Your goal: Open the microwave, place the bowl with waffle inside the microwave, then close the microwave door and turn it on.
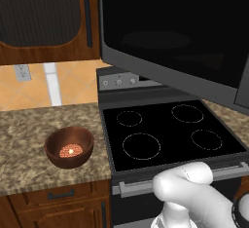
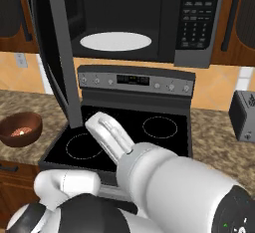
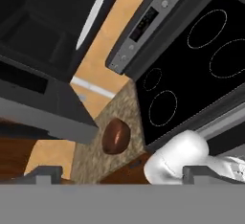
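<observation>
While the microwave door [image 1: 170,32] hangs swung open, upper right, bowl [image 1: 69,146] with waffle [image 1: 71,150] sits lower left on counter [image 1: 29,139] beside stove [image 1: 170,132]. Claw [image 3: 122,175] wide, empty.

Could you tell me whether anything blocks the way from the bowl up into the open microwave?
Partly: the open microwave door hangs swung out between the bowl on the counter and the microwave cavity, so the bowl must go around its free edge.
</observation>
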